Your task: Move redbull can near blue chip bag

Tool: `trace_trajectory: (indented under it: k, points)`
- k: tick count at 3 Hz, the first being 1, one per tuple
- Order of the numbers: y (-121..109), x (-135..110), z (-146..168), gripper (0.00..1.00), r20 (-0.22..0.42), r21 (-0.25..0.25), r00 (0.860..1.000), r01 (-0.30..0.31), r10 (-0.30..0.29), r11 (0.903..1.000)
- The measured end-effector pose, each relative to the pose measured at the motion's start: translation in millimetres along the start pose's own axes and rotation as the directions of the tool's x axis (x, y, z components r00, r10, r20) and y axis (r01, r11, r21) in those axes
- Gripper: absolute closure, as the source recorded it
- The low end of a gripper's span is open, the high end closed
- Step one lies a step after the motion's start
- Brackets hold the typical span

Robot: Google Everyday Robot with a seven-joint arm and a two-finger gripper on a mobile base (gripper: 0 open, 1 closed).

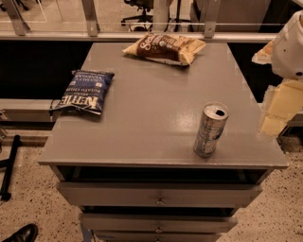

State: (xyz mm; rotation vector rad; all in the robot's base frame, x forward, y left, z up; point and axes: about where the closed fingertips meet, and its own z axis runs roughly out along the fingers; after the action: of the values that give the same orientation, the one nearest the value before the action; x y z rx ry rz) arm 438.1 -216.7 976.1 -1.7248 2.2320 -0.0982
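Note:
The redbull can (pixel 210 130), slim and silver with bluish panels, stands upright near the front right of the grey table (pixel 151 108). The blue chip bag (pixel 84 92), dark blue with white "Kettle" lettering, lies flat at the table's left edge, well apart from the can. My gripper (pixel 278 108) shows as pale blurred parts at the right edge of the view. It is beside the table's right side, right of the can and apart from it. The white arm (pixel 289 45) rises above it.
A brown-and-cream snack bag (pixel 165 47) lies at the table's far edge. Drawers (pixel 158 196) sit under the tabletop in front. A railing (pixel 142 28) and an office chair (pixel 137 12) are behind. A shoe (pixel 21 232) is on the floor at bottom left.

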Motion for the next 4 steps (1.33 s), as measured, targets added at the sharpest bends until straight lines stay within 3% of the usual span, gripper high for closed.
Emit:
trace_trajectory:
  k: [1,2,3,4]
  points:
    - [0,-1,-1,0.00,0.008,0.001,1.000,0.007,-0.007,1.0000]
    - [2,-5,17,0.00,0.080,-0.064,0.997,-0.001,0.006,0.9980]
    - [7,-19,55,0.00,0.228,-0.177,0.973,0.005,0.036,0.9842]
    - [16,-42,77,0.00,0.380,-0.258,0.922,0.027,0.076,0.9659]
